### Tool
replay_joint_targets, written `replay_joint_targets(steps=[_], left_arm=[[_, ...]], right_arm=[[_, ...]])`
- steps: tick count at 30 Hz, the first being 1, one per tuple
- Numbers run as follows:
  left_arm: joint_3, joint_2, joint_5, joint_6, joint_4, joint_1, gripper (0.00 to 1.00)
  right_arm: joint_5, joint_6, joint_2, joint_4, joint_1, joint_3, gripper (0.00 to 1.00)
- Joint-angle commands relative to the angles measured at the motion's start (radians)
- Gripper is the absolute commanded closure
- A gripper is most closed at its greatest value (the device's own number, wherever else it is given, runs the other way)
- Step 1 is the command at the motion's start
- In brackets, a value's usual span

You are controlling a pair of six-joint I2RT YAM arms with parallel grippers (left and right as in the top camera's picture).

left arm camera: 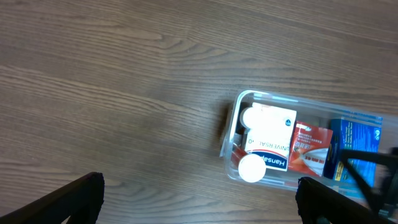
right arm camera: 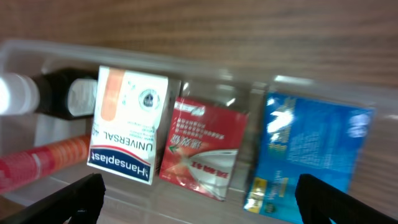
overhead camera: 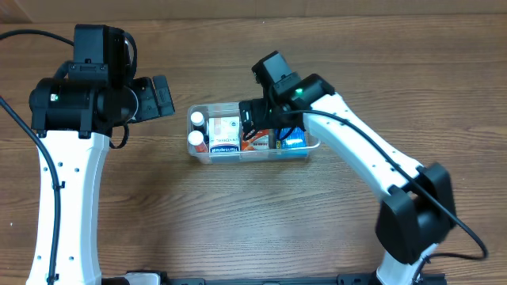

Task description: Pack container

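Observation:
The clear plastic container (overhead camera: 200, 155) sits mid-table. It holds two white-capped bottles (overhead camera: 196, 139), a white Hansaplast box (overhead camera: 225, 133), a red box (overhead camera: 257, 142) and a blue box (overhead camera: 295, 142). My right gripper (overhead camera: 265, 119) hovers over the container's middle, open and empty; its wrist view shows the Hansaplast box (right arm camera: 127, 121), the red box (right arm camera: 205, 146) and the blue box (right arm camera: 308, 155) between its fingertips (right arm camera: 199, 199). My left gripper (overhead camera: 162, 96) is open and empty, left of the container and apart from it; its wrist view shows the container (left arm camera: 231, 134) at the right.
The wooden table (overhead camera: 238, 222) surrounds the container. A cable (overhead camera: 24, 36) runs along the far left. The right arm (overhead camera: 372, 166) stretches from the front right over the container's right end.

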Motion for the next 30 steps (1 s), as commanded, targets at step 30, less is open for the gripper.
replay_joint_targets(steps=[30], left_arm=[[-0.04,0.106,0.035,0.044,-0.1,0.002,0.0]], right_arm=[[0.177,0.085,-0.321,-0.305,-0.438,-0.014,0.0]])
